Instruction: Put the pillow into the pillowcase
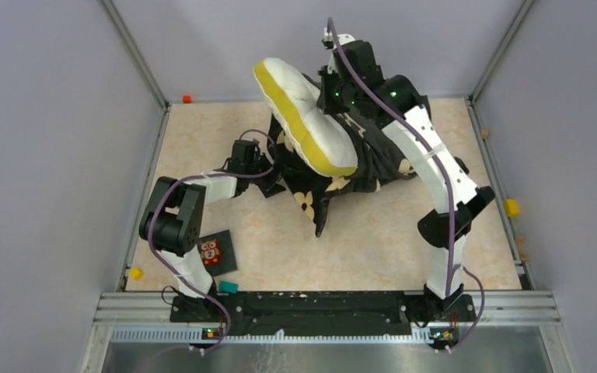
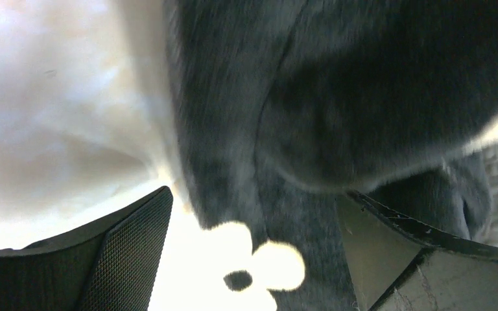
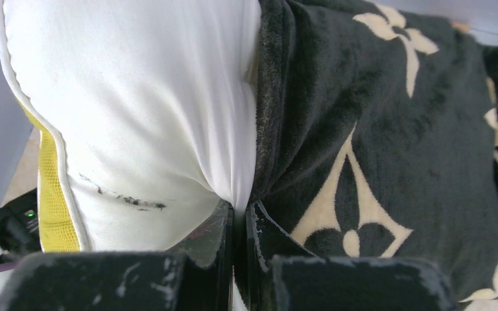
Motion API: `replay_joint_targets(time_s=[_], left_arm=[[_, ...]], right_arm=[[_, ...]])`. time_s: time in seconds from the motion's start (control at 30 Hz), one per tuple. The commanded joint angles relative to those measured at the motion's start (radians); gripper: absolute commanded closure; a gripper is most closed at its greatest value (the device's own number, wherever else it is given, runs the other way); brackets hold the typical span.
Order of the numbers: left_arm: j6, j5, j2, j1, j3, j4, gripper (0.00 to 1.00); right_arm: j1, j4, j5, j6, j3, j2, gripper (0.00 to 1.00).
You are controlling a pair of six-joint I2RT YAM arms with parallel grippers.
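The pillow (image 1: 303,116), soft and bulky, stands tilted near the far edge of the tabletop (image 1: 373,249), one end tucked in the limp pillowcase (image 1: 373,155). Right fingers (image 3: 211,233) are clenched on pillow fabric at the hem. Left fingers (image 2: 130,253) are spread, released. Both items will likely sag, so grip seams and hems.

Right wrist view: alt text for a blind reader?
The right end effector, jaws nearly closed, pinches the white pillow where it meets the black flower-printed pillowcase. A yellow band edges the pillow.
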Motion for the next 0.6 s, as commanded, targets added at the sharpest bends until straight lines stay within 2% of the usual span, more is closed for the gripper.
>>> replay_joint_targets(time_s=[0.0,0.17,0.27,0.37,0.47,0.57], left_arm=[[-0.082,0.051,-0.018,-0.015,-0.022,0.245,0.01],[-0.161,0.075,-0.105,-0.024,-0.108,0.430,0.04],[-0.167,0.064,-0.165,-0.027,-0.133,0.444,0.08],[-0.165,0.070,-0.164,-0.029,-0.110,0.452,0.06],[-0.215,0.095,-0.139,-0.039,-0.093,0.539,0.03],[-0.245,0.084,-0.175,-0.053,-0.097,0.552,0.08]], right_arm=[[-0.004,0.175,0.013,0.023,0.079,-0.159,1.00],[-0.005,0.216,0.025,0.027,0.028,-0.201,1.00],[-0.005,0.213,0.012,0.029,0.045,-0.199,1.00],[-0.005,0.214,-0.011,0.042,0.048,-0.198,1.00],[-0.005,0.208,-0.015,0.043,0.039,-0.197,1.00],[-0.005,0.205,-0.018,0.045,0.005,-0.202,1.00]])
